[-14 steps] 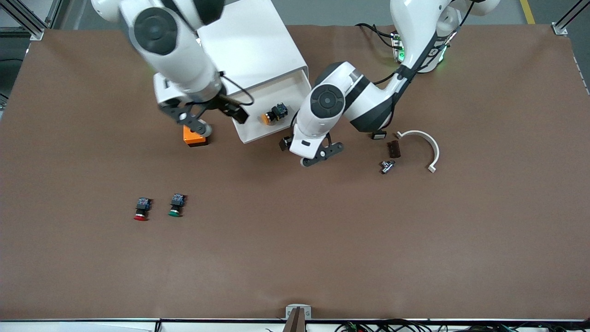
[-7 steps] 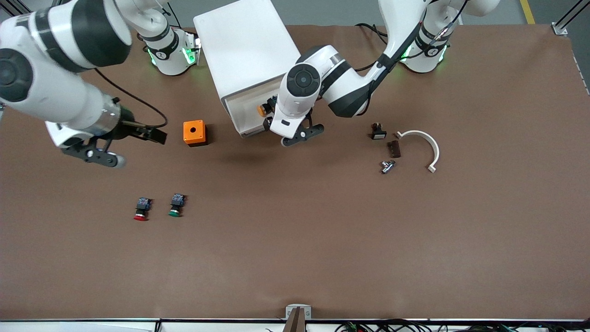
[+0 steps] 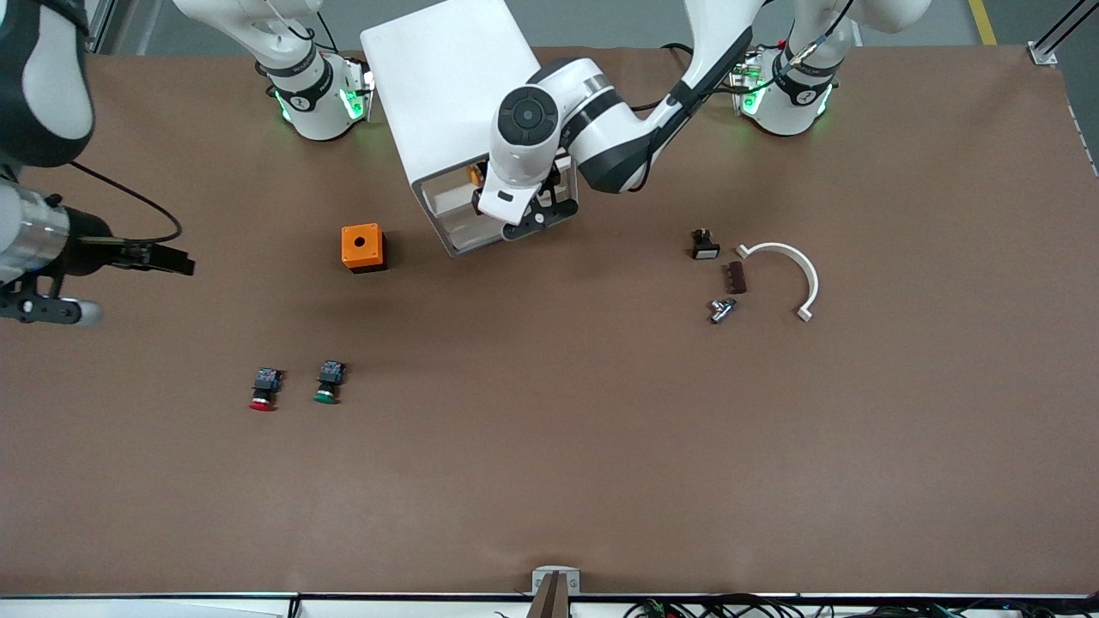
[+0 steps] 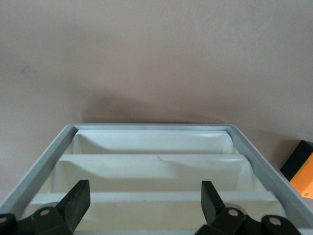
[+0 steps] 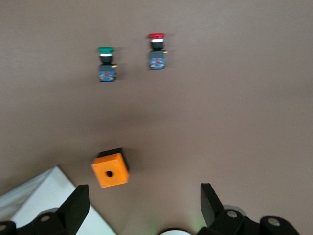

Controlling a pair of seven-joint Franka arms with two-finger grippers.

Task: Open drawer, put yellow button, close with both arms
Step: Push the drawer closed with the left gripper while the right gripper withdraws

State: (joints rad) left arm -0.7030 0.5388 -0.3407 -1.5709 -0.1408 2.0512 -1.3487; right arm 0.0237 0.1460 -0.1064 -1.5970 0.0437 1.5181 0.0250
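The white cabinet stands between the arms' bases. Its top drawer is out only a little, and the yellow button shows inside it, half hidden by the left arm. My left gripper is open and empty at the drawer's front. In the left wrist view the left gripper has its fingers spread over the stacked cream drawer fronts. My right gripper is open and empty, over bare table at the right arm's end. It also shows in the right wrist view.
An orange box sits beside the cabinet. A red-capped button and a green-capped button lie nearer the front camera. A white curved piece and small dark parts lie toward the left arm's end.
The drawer has slid most of the way into the cabinet with my left gripper at its front. My right arm has swung away from the cabinet to its end of the table.
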